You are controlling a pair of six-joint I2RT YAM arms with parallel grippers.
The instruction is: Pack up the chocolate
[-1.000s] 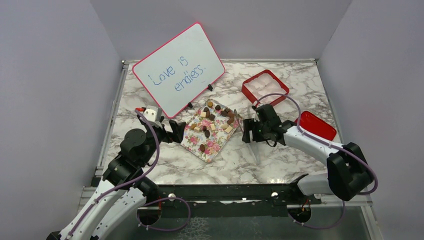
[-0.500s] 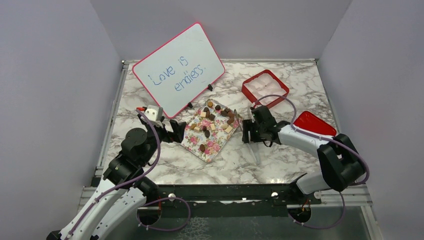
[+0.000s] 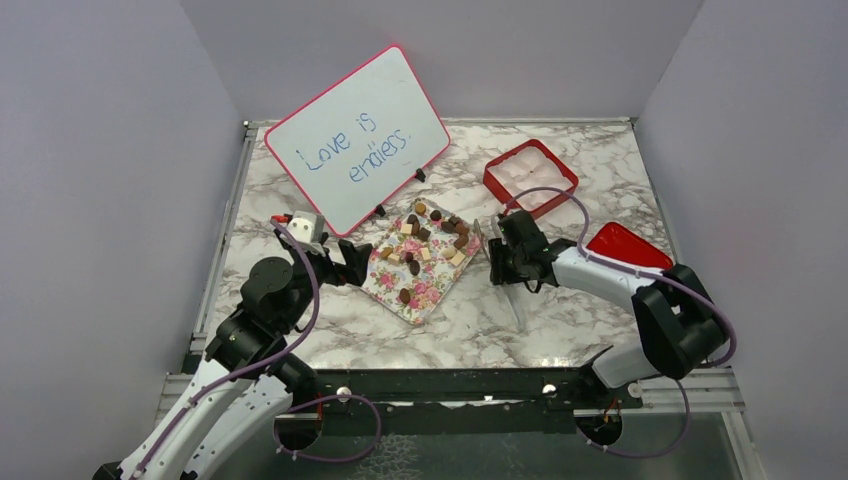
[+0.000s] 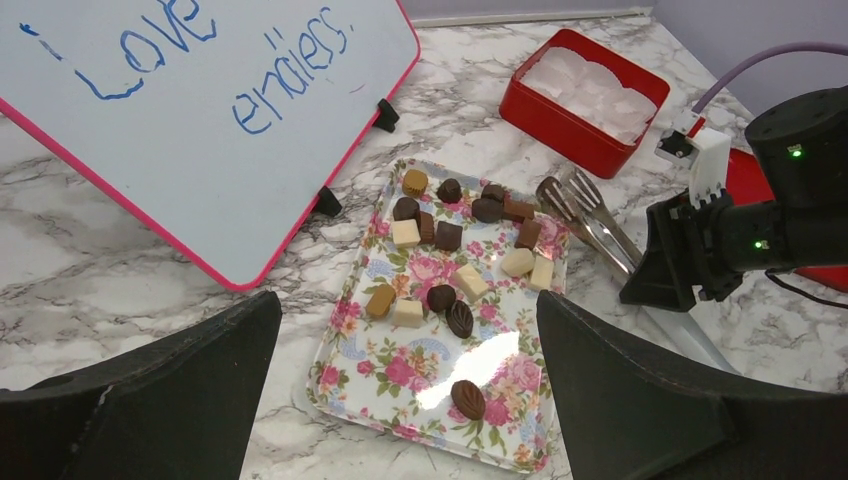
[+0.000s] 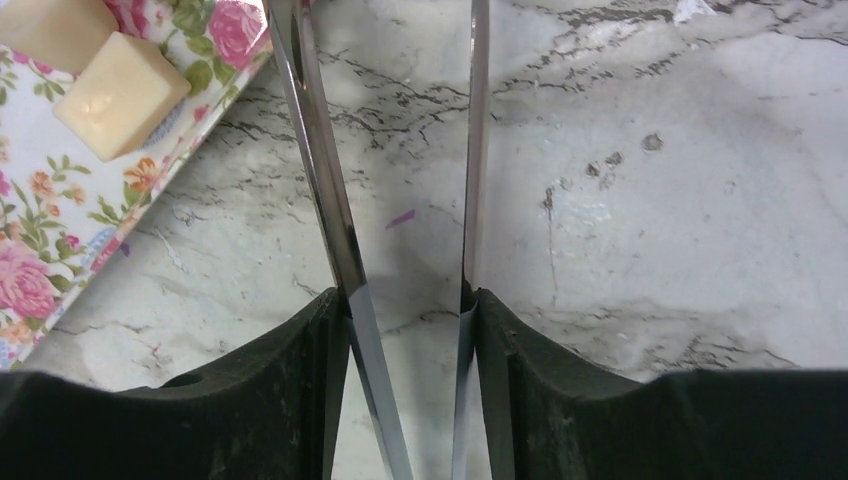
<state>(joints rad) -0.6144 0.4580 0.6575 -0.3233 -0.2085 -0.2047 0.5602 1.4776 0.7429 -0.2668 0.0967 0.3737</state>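
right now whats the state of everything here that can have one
left hand: open, empty
right hand: shut on tongs
tongs: arms apart
chocolate: loose on the floral tray
floral tray: flat, loaded
red box: lid off, white liner showing, none packed
red lid: lying right of the box
whiteboard: propped up, written on

Whiteboard (image 3: 358, 140), floral tray (image 4: 395, 372), red box (image 4: 565, 137) — on marble table (image 3: 600, 150).

Bright, even overhead light; white glare on the tray (image 4: 470, 372) ahead of the left claw (image 4: 408, 310); soft shadows; focus sharp.
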